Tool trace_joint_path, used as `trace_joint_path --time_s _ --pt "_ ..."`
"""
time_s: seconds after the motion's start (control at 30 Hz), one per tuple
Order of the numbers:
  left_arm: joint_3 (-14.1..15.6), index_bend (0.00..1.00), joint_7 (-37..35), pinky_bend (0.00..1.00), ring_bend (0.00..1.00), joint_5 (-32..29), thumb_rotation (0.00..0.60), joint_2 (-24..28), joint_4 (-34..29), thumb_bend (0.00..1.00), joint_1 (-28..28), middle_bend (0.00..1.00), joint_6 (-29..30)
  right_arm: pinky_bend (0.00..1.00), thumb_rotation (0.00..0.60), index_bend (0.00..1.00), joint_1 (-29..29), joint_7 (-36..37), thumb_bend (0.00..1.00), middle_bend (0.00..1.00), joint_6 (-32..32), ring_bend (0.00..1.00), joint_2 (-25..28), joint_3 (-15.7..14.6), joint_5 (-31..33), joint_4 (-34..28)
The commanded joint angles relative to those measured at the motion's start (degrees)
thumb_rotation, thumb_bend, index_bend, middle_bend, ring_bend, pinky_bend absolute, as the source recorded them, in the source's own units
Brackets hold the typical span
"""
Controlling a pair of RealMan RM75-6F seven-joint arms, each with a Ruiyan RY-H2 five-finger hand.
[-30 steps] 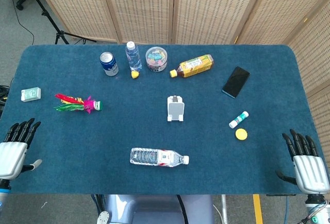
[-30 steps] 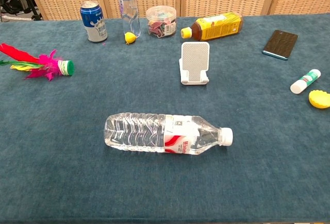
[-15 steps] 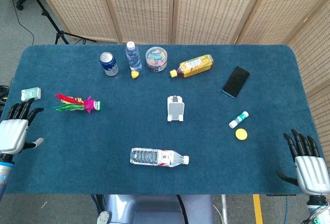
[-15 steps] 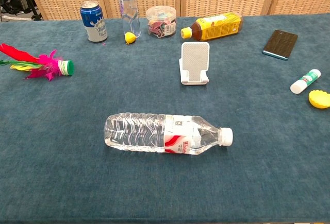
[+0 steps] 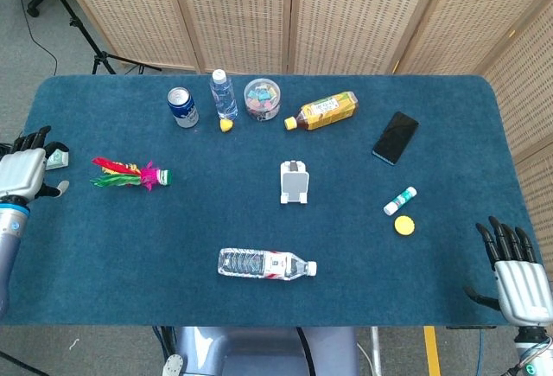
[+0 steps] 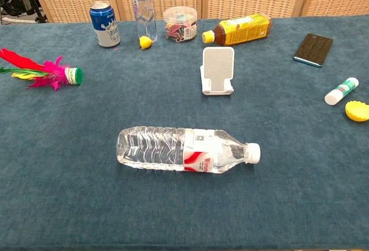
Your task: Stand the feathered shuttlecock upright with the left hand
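The feathered shuttlecock [image 5: 131,174] lies on its side at the table's left, red, yellow and pink feathers pointing left, green base to the right; the chest view shows the shuttlecock [image 6: 43,71] at its far left edge. My left hand [image 5: 24,171] hovers at the left table edge, a short way left of the feathers, fingers apart and holding nothing. My right hand [image 5: 515,277] is at the near right corner, fingers spread and empty. Neither hand shows in the chest view.
A small pale box [image 5: 55,159] lies partly behind my left hand. A clear water bottle [image 5: 266,264] lies near the front. A white phone stand [image 5: 294,181] is mid-table. A can [image 5: 182,106], an upright bottle [image 5: 223,93], a jar [image 5: 262,98], a tea bottle [image 5: 323,110] and a phone [image 5: 395,137] stand further back.
My left hand has moved away from the near left corner, up along the table edge, to a spot level with the shuttlecock. The right hand has stayed put.
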Motion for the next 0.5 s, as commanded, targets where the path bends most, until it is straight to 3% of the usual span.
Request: trace_joint_path --time_s 0.03,0.3,0.5 --pt "-0.16 0.33 2.87 0.0 0.0 -5.07 0.6 -2.72 4.32 0.3 -3.65 0.0 -3.03 0.0 0.6 0.0 0.03 0.01 0.0 0.0 -0.04 0.0 -0.04 0.02 0.02 0.05" --pt "0.68 0.33 4.19 0.0 0.0 -10.48 0.6 -5.4 8.17 0.31 -6.69 0.0 -5.66 0.0 0.6 0.0 0.17 -0.01 0.0 0.0 -0.32 0.0 -0.24 0.15 0.35 0.32" --pt "1.48 0.33 3.9 0.0 0.0 -13.06 0.6 -8.39 12.42 0.41 -8.18 0.0 -7.48 0.0 0.6 0.0 0.3 0.06 0.0 0.0 -0.59 0.0 -0.31 0.23 0.62 0.48"
